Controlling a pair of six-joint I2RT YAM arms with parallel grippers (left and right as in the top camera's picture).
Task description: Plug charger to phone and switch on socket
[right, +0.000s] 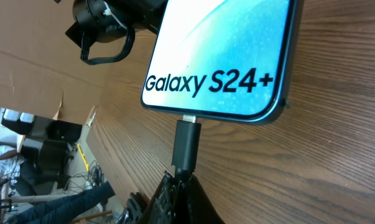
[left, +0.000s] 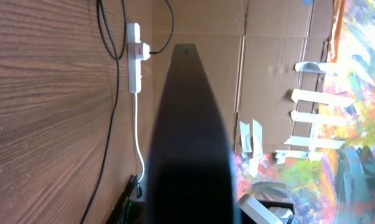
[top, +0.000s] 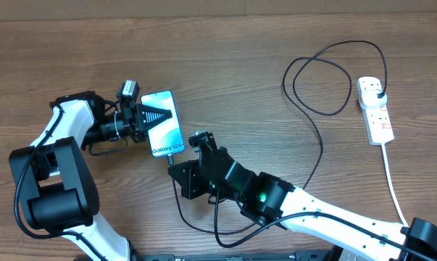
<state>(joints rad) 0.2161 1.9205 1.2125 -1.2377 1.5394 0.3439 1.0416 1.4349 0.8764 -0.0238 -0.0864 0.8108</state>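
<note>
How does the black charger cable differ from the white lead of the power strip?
Colour: the charger cable is black, the lead white. Pose: the charger cable lies in wide loops on the table; the lead runs almost straight toward the lower edge. Ends: the charger cable reaches the phone's bottom edge; the lead leaves the view. Both start at the power strip.

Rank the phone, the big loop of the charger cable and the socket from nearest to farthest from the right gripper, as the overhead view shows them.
1. The phone: directly beside the right gripper, left of the picture's centre.
2. The loop of the charger: in the upper right part of the table.
3. The socket: beyond the loop, near the right edge.
</note>
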